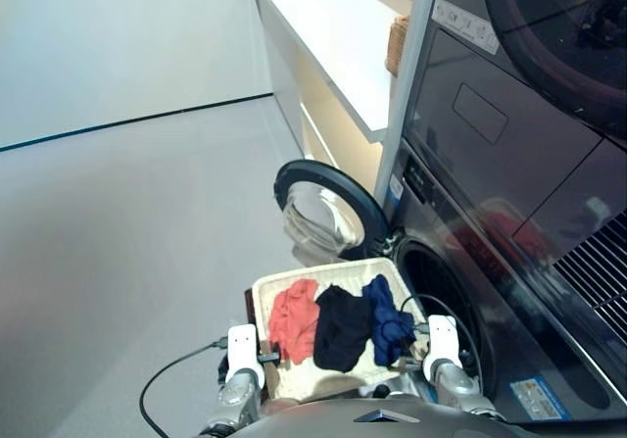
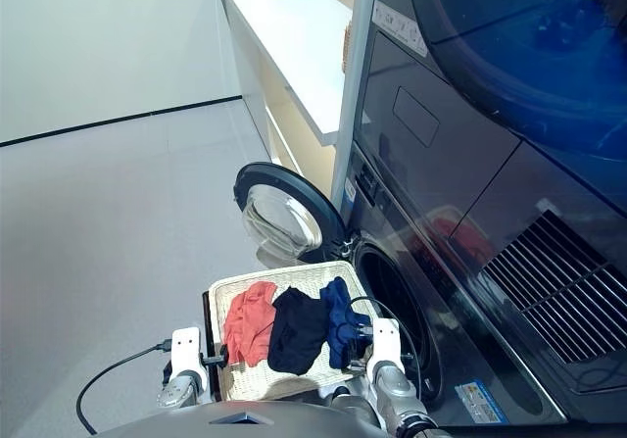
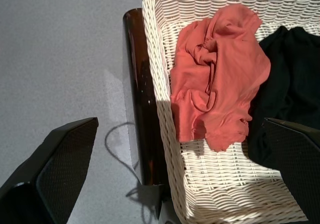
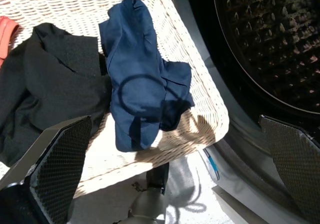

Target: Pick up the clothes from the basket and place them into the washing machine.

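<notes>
Head views: basket (image 1: 266,291) sits just in front of the washing machine (image 1: 460,291), door (image 1: 328,211) swung open to the robot's left, drum mouth facing the basket. All 3 clothes lie in the basket side by side: coral-red garment (image 1: 294,320) at left, black garment (image 1: 340,328) in the middle, navy garment (image 1: 388,322) at right, nearest the drum. Each garment's long axis runs from the near rim toward the far rim.

The left wrist view best shows a dark brown bar (image 3: 142,98) running along the outside of the basket's left wall, plus the coral piece's crumpled folds. Only the right wrist view shows the drum interior (image 4: 270,38), studded and dark, and a cable shadow looped across the navy piece.

Left gripper (image 3: 175,176): fingers spread wide, nothing held, straddling the basket's left wall. Right gripper (image 4: 175,169): fingers spread wide, nothing held, over the basket's right corner beside the drum.

Hidden: basket's near edge is cut off by the robot's body in the head views. Black garment is cropped in both wrist views, its outline hard to read. Upper stacked unit (image 2: 509,85) is cut off at the picture edge.
</notes>
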You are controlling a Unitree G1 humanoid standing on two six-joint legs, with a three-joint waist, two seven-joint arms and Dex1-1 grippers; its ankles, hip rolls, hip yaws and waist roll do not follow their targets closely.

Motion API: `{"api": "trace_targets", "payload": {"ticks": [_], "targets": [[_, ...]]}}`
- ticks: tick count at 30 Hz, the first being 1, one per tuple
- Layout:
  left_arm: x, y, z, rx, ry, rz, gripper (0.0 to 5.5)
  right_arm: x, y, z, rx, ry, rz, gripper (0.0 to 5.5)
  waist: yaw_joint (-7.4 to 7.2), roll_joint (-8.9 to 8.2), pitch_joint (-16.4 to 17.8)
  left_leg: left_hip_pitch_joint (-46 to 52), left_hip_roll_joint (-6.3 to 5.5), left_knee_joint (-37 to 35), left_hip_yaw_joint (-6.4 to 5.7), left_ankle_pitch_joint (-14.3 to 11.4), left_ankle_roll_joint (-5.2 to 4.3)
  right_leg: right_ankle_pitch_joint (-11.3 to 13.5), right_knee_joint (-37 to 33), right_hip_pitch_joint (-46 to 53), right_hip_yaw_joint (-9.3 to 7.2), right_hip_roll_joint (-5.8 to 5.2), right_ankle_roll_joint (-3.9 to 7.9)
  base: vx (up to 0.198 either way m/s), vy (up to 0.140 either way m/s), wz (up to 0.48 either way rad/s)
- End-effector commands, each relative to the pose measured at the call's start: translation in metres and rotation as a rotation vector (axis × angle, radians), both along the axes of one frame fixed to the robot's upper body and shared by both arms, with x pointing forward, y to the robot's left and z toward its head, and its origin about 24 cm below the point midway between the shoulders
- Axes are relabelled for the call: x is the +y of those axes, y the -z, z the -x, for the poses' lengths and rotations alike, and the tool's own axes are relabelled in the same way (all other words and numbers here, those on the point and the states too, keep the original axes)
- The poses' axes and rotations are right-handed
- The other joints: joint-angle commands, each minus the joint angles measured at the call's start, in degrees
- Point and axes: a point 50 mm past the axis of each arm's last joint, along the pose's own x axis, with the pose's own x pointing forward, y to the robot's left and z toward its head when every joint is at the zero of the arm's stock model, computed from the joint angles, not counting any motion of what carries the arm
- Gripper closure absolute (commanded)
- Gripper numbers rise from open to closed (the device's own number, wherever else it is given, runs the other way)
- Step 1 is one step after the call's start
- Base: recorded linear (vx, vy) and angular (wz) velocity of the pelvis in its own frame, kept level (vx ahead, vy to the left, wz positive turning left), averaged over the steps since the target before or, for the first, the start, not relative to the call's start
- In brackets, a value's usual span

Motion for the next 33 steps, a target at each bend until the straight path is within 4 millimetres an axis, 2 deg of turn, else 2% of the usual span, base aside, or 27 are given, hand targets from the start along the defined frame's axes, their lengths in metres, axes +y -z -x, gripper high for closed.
{"api": "trace_targets", "payload": {"ticks": [1,13,20,23,28,33], "targets": [[0.001,-0.013,-0.031,-0.128,0.011,0.003,0.00,0.009,-0.017,-0.034,-0.148,-0.077,-0.005,0.00,-0.61,-1.95,0.3,-2.2,-1.73,-1.3,4.04,3.4,-1.81,4.0,-6.3,3.7,1.18,0.30,2.96,0.000,0.000,0.000],[-0.001,-0.011,-0.029,-0.102,0.031,0.000,0.00,0.009,-0.017,-0.033,-0.140,-0.079,-0.009,0.00,-1.07,-1.58,0.1,-1.8,-1.76,-2.5,4.08,4.0,-1.93,4.5,-7.0,3.9,1.17,0.37,3.08,0.000,0.000,0.000],[-0.003,-0.011,-0.032,-0.094,0.087,-0.018,0.00,0.011,-0.018,-0.036,-0.149,-0.101,-0.011,0.00,-1.60,-1.27,0.2,-1.8,-1.68,-3.2,4.57,4.3,-1.82,4.9,-7.2,3.3,1.62,0.39,3.15,0.000,0.000,0.000],[-0.003,-0.015,-0.041,-0.119,0.108,-0.035,0.00,0.012,-0.022,-0.042,-0.170,-0.116,-0.008,0.00,-1.94,-1.09,0.4,-2.3,-1.63,-3.4,4.81,4.6,-1.79,5.1,-7.2,2.5,1.80,0.42,3.20,0.000,0.000,0.000],[-0.001,-0.030,-0.068,-0.209,0.139,-0.073,0.00,0.015,-0.036,-0.062,-0.252,-0.168,0.004,0.00,-2.59,-0.81,1.9,-6.1,-1.66,-2.6,5.15,5.5,-1.52,5.8,-5.7,-2.2,2.48,0.26,3.25,-0.063,0.010,-0.052],[0.000,-0.050,-0.102,-0.311,0.160,-0.120,0.00,0.020,-0.057,-0.090,-0.364,-0.215,0.020,0.00,-3.41,-0.70,4.1,-13.3,-0.87,0.4,5.45,6.4,-1.43,6.7,-2.6,-10.8,3.50,-0.74,3.06,-0.122,0.015,-0.072]]}}
